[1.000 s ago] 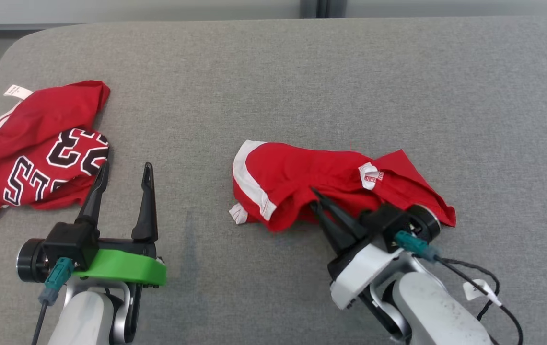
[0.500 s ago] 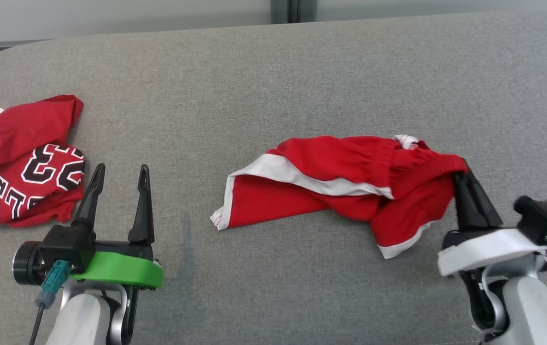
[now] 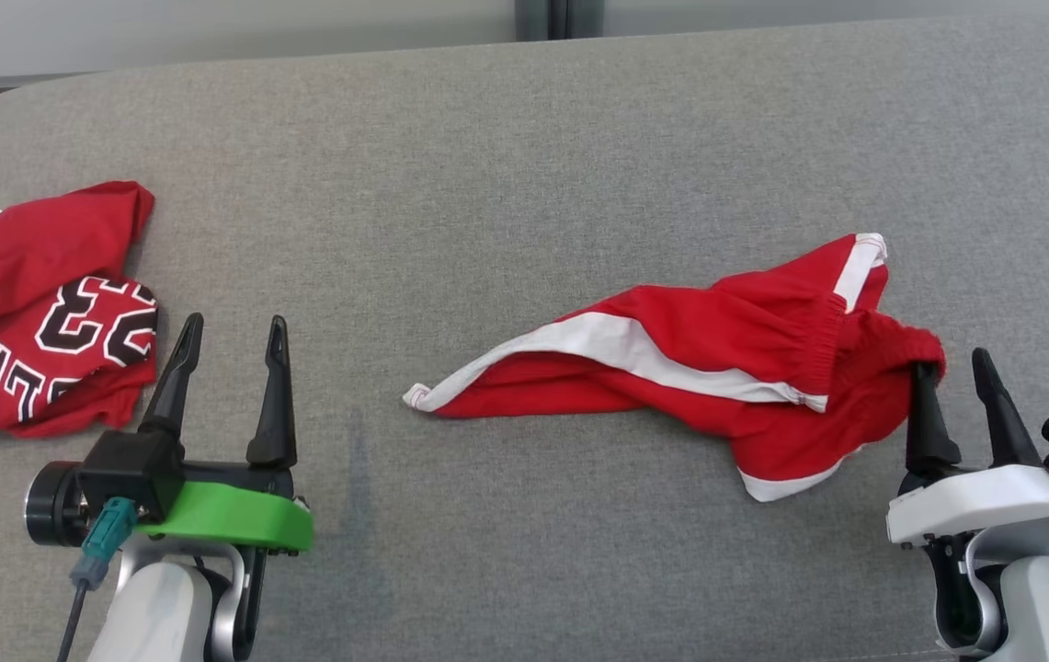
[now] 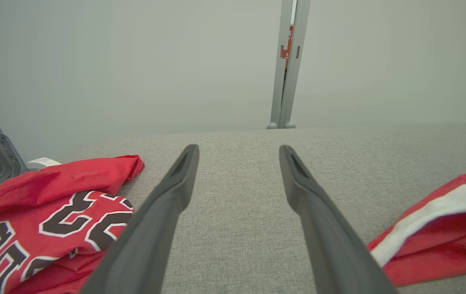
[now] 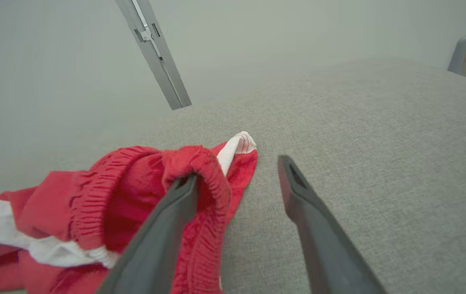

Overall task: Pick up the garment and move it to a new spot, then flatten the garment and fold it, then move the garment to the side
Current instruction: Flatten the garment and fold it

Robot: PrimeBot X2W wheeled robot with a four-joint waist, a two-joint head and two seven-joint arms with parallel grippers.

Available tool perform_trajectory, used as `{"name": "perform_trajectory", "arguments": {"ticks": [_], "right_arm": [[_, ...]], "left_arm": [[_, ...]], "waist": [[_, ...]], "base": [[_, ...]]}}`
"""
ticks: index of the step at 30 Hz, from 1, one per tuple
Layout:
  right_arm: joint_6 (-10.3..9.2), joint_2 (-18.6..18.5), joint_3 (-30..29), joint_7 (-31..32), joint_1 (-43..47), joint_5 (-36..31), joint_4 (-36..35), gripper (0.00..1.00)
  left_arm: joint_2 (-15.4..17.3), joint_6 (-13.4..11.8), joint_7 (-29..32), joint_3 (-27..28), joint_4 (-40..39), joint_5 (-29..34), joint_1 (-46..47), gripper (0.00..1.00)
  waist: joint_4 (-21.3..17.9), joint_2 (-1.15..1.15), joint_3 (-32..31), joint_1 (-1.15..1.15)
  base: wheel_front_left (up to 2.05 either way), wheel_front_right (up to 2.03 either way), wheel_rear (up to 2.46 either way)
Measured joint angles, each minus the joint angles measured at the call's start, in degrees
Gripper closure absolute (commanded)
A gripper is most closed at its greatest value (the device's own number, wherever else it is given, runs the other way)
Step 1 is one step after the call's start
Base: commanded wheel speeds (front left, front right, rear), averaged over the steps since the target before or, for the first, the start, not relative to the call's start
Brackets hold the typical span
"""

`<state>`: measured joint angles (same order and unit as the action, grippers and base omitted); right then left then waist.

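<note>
The garment, red shorts (image 3: 699,368) with white stripes, lies stretched out on the grey padded table (image 3: 524,156), right of centre. My right gripper (image 3: 951,363) stands open at the shorts' right end. In the right wrist view the elastic waistband (image 5: 200,163) is draped over one finger (image 5: 163,228) of my right gripper (image 5: 237,169), while the other finger stands free over bare table. My left gripper (image 3: 235,322) is open and empty at the lower left, well apart from the shorts (image 4: 441,232). The left wrist view shows bare table between the fingers of my left gripper (image 4: 239,149).
A crumpled red jersey (image 3: 37,303) with black and white numbers lies at the table's left edge, just left of my left gripper; it also appears in the left wrist view (image 4: 53,204). A grey wall with a metal post (image 4: 288,61) stands behind the table.
My right gripper pulled the shorts to the right, drawing them out lengthwise, then opened; the waistband now hangs over one finger. The head camera shifted. The left gripper kept still.
</note>
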<state>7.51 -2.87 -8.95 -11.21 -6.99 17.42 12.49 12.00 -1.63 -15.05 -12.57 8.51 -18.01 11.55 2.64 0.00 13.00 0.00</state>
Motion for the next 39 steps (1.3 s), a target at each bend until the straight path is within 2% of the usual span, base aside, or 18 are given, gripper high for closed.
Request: {"name": "perform_trajectory", "arguments": {"ticks": [9, 18, 29, 39], "right_arm": [[0.00, -2.0, 3.0, -0.6, 6.2, -6.9, -9.7, 0.00], [0.01, -1.5, 4.1, 4.0, 11.4, -7.2, -18.1, 0.00], [0.01, -0.4, 3.9, 7.3, 16.4, -6.4, -18.5, 0.00], [0.01, -0.1, 5.1, 7.2, 18.2, -5.0, -16.6, 0.00]], "left_arm": [[0.0, -1.0, 0.0, 0.7, -0.1, 0.3, -2.1, 0.00], [0.3, -1.4, 0.0, 0.9, -0.1, 0.4, -5.0, 0.00], [1.1, -2.0, 0.9, 0.4, -0.7, 0.2, -7.1, 0.00], [1.4, -2.4, 1.9, -0.2, -1.7, -0.1, -7.6, 0.00]], "waist": [[0.0, 0.00, -2.5, 0.00], [0.0, 0.00, -5.5, 0.00], [0.0, 0.00, -8.9, 0.00], [0.0, 0.00, -10.4, 0.00]], "base": [[0.00, 0.00, 0.00], [0.00, 0.00, 0.00], [0.00, 0.00, 0.00], [0.00, 0.00, 0.00]]}}
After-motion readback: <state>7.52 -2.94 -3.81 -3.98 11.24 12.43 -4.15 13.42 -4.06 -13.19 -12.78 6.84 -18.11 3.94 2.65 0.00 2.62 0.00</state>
